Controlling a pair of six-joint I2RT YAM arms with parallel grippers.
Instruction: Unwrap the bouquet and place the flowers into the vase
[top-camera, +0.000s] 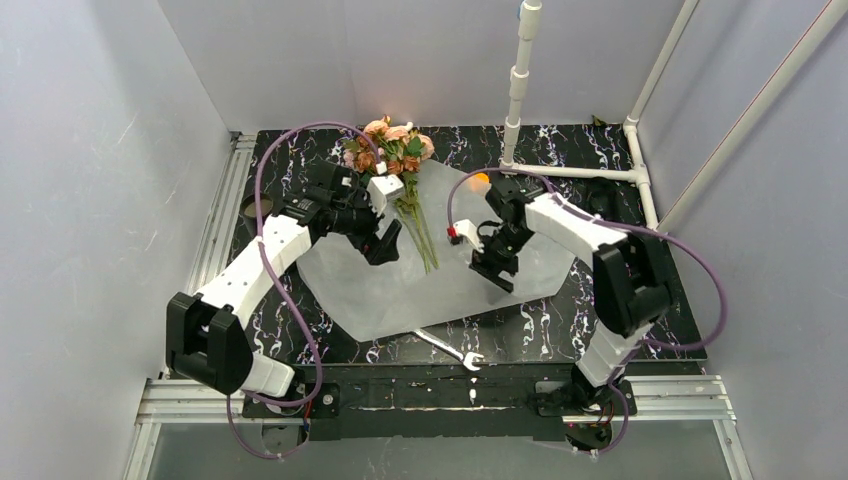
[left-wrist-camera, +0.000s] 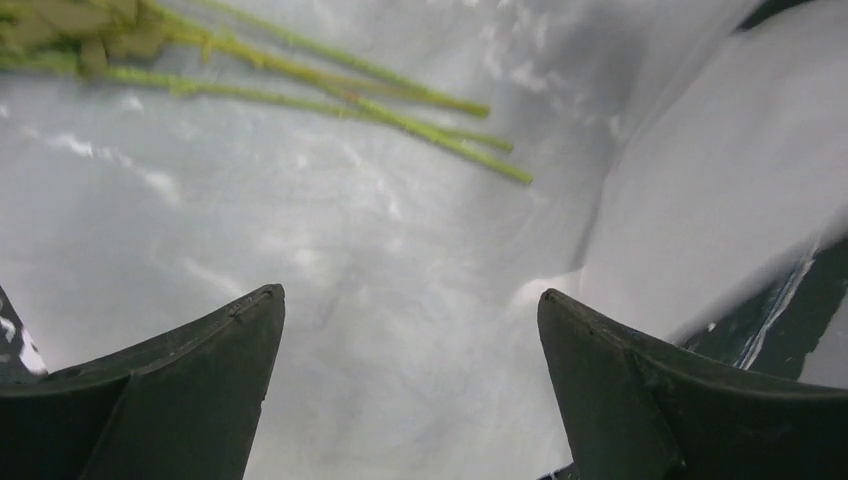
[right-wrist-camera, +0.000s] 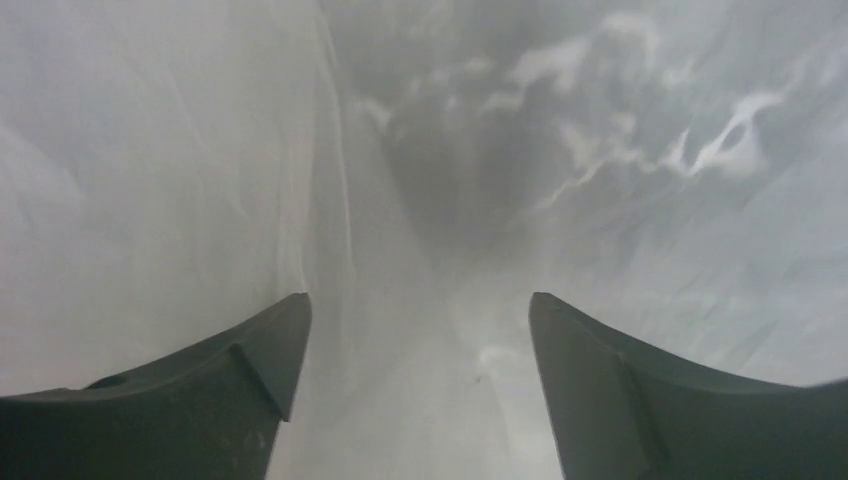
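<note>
The bouquet lies unwrapped. Its flowers (top-camera: 391, 143), pink, peach and rust roses, rest at the back of the table, their green stems (top-camera: 421, 232) running forward over the flattened white paper wrap (top-camera: 430, 285). My left gripper (top-camera: 386, 246) hovers open just left of the stems, over the paper. In the left wrist view the stems (left-wrist-camera: 400, 110) lie ahead of the open gripper (left-wrist-camera: 410, 300), with nothing between the fingers. My right gripper (top-camera: 494, 270) is open over the paper's right side, and in its wrist view the gripper (right-wrist-camera: 420, 305) shows only paper (right-wrist-camera: 200, 180) below. A dark round mouth at the table's left edge looks like the vase (top-camera: 254, 208).
A white pipe post (top-camera: 515, 90) stands at the back right, with a small orange disc (top-camera: 478, 183) near its foot. A metal wrench (top-camera: 447, 348) lies on the black marbled table (top-camera: 560, 335) near the front edge. Grey walls close in both sides.
</note>
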